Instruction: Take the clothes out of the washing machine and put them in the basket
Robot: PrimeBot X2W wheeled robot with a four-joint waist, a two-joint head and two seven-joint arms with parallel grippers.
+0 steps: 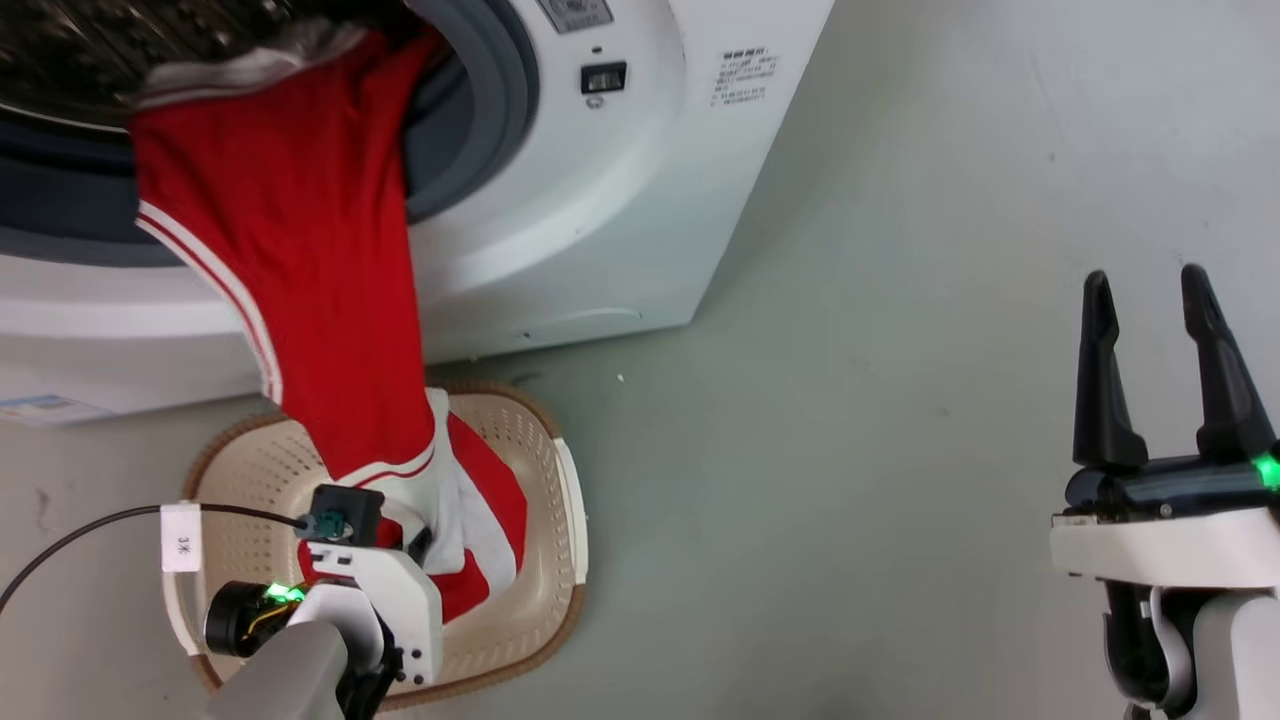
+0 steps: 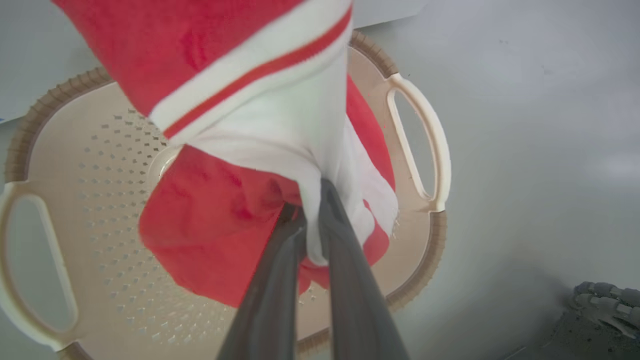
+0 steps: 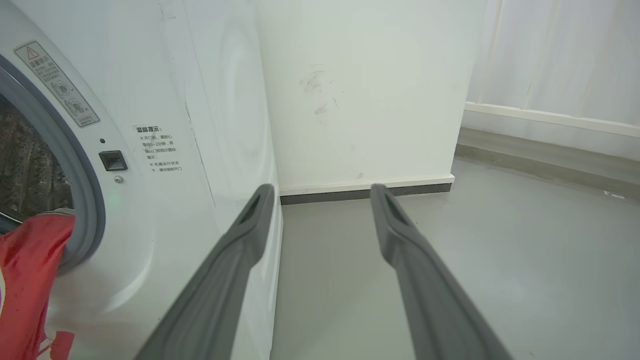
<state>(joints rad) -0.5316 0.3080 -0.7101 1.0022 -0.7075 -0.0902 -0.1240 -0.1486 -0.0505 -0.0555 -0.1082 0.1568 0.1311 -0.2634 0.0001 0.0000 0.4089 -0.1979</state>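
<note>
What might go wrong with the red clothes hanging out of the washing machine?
1. The red garment has its top end inside the washing machine. If the left gripper, shut on its lower end over the basket, lets go now, it may just hang there.
2. Pulling harder might snag it on the grey door seal.
3. Once free, the long cloth may flop onto the floor.

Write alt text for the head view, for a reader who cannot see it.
A red garment with white stripes hangs from the open porthole of the washing machine down into a cream basket on the floor, its lower end pinched by the left pincer. The right pincer stands open and empty at the lower right.
</note>
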